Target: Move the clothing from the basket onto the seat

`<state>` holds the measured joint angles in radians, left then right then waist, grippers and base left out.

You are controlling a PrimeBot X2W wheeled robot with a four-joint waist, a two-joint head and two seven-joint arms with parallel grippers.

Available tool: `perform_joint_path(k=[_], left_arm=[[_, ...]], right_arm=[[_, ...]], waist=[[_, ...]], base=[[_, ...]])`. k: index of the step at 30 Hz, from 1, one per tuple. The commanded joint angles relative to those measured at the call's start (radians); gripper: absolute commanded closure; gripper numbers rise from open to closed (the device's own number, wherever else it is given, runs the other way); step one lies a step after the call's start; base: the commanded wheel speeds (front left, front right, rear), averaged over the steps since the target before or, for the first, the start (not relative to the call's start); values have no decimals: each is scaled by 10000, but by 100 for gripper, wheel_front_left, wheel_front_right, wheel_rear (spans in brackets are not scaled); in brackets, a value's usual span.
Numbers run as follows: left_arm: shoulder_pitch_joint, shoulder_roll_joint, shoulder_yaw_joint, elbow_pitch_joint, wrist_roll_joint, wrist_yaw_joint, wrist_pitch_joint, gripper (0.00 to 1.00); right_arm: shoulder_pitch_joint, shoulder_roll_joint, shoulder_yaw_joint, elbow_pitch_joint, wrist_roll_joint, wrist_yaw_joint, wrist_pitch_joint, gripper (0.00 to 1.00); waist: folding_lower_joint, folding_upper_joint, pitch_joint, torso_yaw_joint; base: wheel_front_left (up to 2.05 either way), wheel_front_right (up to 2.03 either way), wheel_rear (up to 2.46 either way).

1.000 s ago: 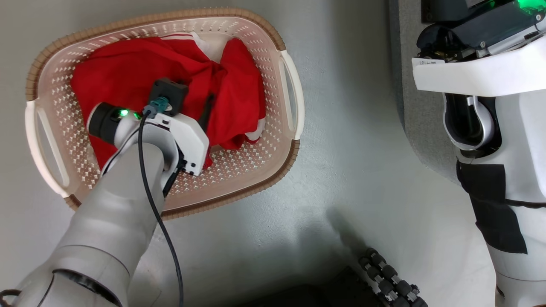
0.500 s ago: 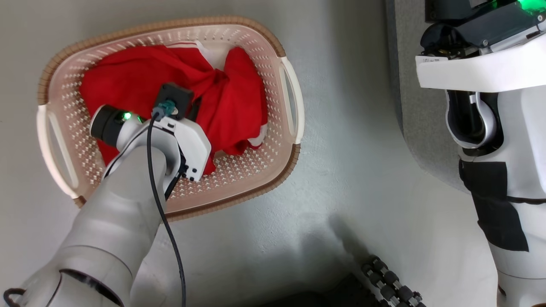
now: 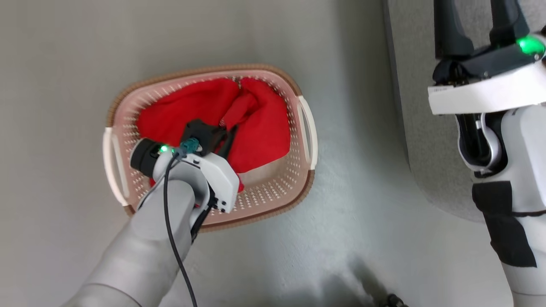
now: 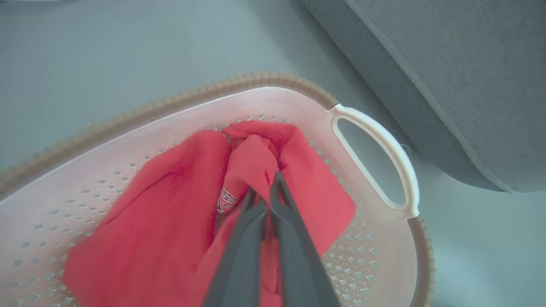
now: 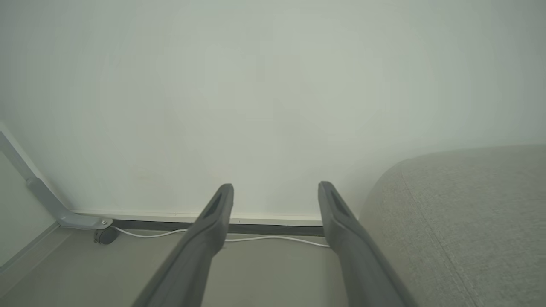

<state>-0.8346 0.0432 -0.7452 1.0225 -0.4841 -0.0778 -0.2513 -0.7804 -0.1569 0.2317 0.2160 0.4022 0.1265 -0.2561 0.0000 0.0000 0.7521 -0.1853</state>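
Left tool, tips tight together on a clothing fold inside the basket

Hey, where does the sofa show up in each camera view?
Head view: sofa, along the upper right.
Left wrist view: sofa, upper right corner.
Right wrist view: sofa, lower right.
Landmark: basket handle nearest it, in head and left wrist views.
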Motion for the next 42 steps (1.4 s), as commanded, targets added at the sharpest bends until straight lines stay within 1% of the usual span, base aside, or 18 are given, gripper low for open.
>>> perform_joint_path(k=[1, 13, 21, 26, 30, 35, 42], left_arm=[[405, 71, 272, -297, 101, 82, -102, 100], [2412, 71, 1574, -2718, 696, -6, -104, 100], [3453, 70, 2348, -3897, 1246, -43, -104, 100], [3966, 70, 2774, -4387, 1520, -142, -104, 100], [4240, 70, 3044, -4819, 1737, -241, -104, 100], [4338, 70, 3076, -5365, 1943, -364, -104, 100], [3752, 70, 2870, -6188, 2229, -492, -104, 100]], right_arm=[[450, -34, 77, -147, -115, 42, -57, 0], [1813, -416, 293, 725, -125, 42, -57, 0], [2857, -518, 364, 1212, -136, 42, -57, 0], [3459, -407, 381, 1510, -147, 42, -57, 0], [3878, -300, 433, 1676, -147, 42, -57, 0], [4291, -235, 408, 1779, -147, 42, -57, 0], [4816, -126, 312, 1871, -181, 42, -57, 0]], waist=[[0, 0, -669, 390], [0, 0, -3280, 1385], [0, 0, -4904, 1836], [0, 0, -5806, 1970], [0, 0, -6390, 2028], [0, 0, -6859, 2110], [0, 0, -7166, 2245]], base=[[0, 0, 0], [0, 0, 0], [0, 0, 0], [0, 0, 0], [0, 0, 0], [0, 0, 0], [0, 0, 0]])
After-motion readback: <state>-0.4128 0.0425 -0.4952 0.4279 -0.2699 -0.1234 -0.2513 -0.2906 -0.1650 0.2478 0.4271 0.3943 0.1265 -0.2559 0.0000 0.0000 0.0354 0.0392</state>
